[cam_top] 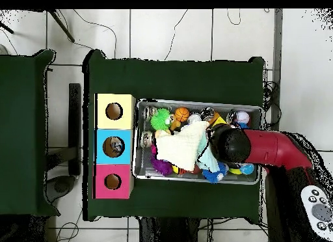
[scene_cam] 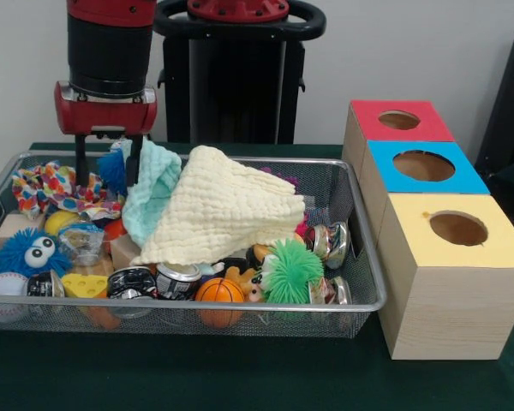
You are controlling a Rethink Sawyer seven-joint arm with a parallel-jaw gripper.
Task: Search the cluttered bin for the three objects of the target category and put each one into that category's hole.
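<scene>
Hanging over the far left part of the bin (scene_cam: 360, 301), the gripper (scene_cam: 108, 167) has its two dark fingers (scene_cam: 81, 163) spread apart, and they pinch nothing. The fingertips go down among the soft things there, just beside a teal cloth (scene_cam: 150, 193) and a colourful patterned cloth (scene_cam: 47, 188). The bin is a wire-mesh basket on the green table (scene_cam: 240, 377), and just beside the bin stand three wooden boxes with holes, topped red (scene_cam: 400, 121), blue (scene_cam: 424, 167) and yellow (scene_cam: 458, 229). In the middle of the bin lies a big cream cloth (scene_cam: 218, 214), which covers much of the clutter. I judge that the cloths are light, soft and limp: they will fold and drag when lifted, so it is better to pinch a raised fold or a corner, not the flat part. Near the front rim of the bin I see an orange ball (scene_cam: 219, 291), a green spiky ball (scene_cam: 291, 272), a blue fuzzy toy (scene_cam: 32, 253) with eyes and a white baseball (scene_cam: 4, 287). The balls look round and may roll away. Shiny metal pieces (scene_cam: 330, 241) lie at the bin's side next to the boxes and look hard and slippery. Which category is the target, I cannot tell.
</scene>
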